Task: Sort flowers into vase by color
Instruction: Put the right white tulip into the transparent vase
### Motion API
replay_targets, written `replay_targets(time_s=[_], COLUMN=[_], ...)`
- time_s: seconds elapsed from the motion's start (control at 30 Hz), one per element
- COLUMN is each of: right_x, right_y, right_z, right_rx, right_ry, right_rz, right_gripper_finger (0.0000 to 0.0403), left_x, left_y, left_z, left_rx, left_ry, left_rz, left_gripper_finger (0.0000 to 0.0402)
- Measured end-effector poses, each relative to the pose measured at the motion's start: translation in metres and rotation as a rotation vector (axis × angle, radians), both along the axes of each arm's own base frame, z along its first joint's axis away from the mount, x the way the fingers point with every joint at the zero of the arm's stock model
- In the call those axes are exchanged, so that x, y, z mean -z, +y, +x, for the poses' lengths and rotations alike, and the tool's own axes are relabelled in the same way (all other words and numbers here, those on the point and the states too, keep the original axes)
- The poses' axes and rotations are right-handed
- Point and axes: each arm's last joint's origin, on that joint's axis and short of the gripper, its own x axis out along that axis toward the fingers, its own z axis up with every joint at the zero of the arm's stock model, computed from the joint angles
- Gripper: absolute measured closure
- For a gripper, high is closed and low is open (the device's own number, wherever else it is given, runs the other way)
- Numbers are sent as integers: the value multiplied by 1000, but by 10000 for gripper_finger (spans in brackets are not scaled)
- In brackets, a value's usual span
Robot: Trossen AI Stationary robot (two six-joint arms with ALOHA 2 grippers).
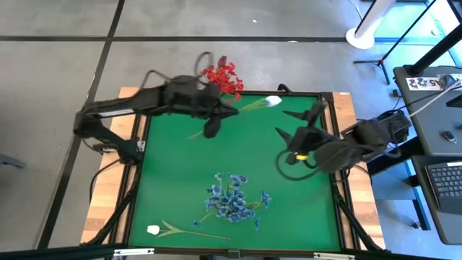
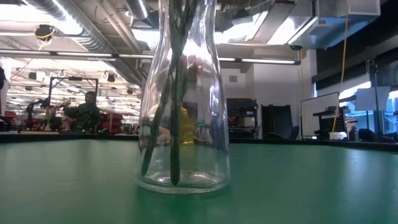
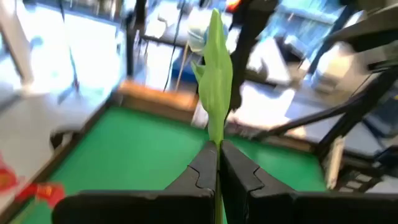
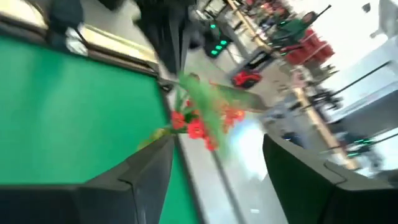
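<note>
A green tabletop (image 1: 180, 180) sits in a workshop hall with concrete floor around it; a person shows far off in the low view.

The left tool (image 3: 217, 163) is clenched on the green stem of a white tulip (image 1: 272, 102), whose stem runs ahead of the fingers with the bloom farthest from them. From above, the tulip's long axis slants across the tabletop's far edge, white head toward the right arm's side. The vase (image 2: 182, 99) holds a few green stems; judging by the red spray (image 1: 224, 78) standing just beside the left tool, the vase is there, but the arm hides its mouth, so which way the stem's end lies from the mouth cannot be told.

The right tool (image 4: 217, 165) is released, fingers wide apart, holding nothing, well apart from the tulip.

Blue sprays (image 1: 232, 196) lie loose on the tabletop, in its near half. A second white tulip (image 1: 173, 230) lies by the near edge, stem running along that edge. A dark rosebud can be made out at the top of the red spray.
</note>
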Motion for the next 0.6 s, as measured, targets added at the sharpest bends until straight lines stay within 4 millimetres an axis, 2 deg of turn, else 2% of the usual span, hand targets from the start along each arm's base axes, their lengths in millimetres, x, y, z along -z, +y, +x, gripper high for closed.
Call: replay_targets(time_s=[0.17,0.27,0.4,0.5,0.6], right_x=[-7,-8,-1,18,35], right_y=[-2,-1,7,14,10], right_z=[-13,-12,0,13,20], right_rx=[-33,-56,-123,-184,-241], right_ry=[-78,-99,-126,-135,-200], right_rz=[159,201,231,230,266], right_gripper_finger=[172,180,188,192,196], left_x=[-26,-29,-21,-13,-3], left_y=[-32,-47,-62,-68,-71], left_z=[-34,-46,-55,-62,-68], left_rx=[-4,-35,-41,-35,-25], left_ry=[-156,-226,-291,-332,-390], left_rz=[89,130,163,169,159], left_gripper_finger=[401,401,401,401,401])
